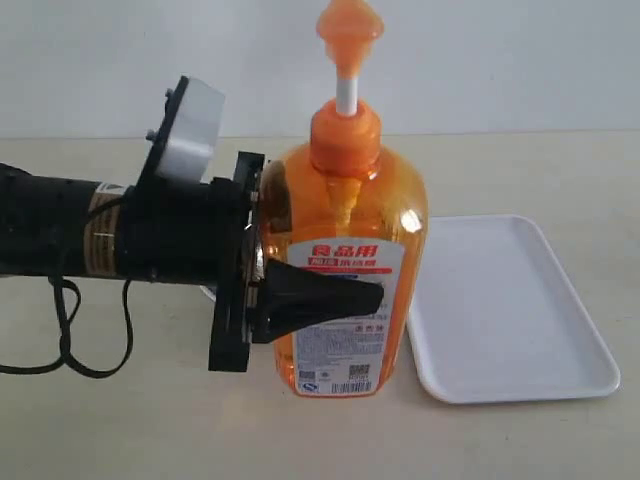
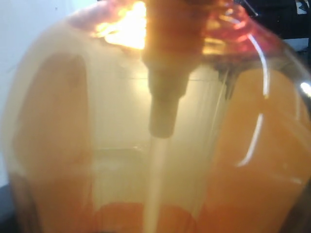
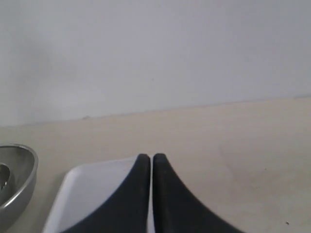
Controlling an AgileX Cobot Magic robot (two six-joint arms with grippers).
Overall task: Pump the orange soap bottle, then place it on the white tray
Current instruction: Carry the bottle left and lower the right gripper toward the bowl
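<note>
We see the left gripper (image 1: 372,285) clamped on the orange soap bottle (image 1: 345,215) from the side, with one black finger (image 1: 320,300) lying across the label (image 1: 345,255) and the other hidden behind. The bottle is held upright in the air, off the table (image 1: 530,160) and not on the white tray. The pump head (image 1: 349,30) is up, white stem (image 1: 347,97) showing. In the left wrist view the bottle fills everything. The right gripper (image 3: 151,162) is closed with nothing in it, and a steel bowl (image 3: 19,174) sits near that tray.
</note>
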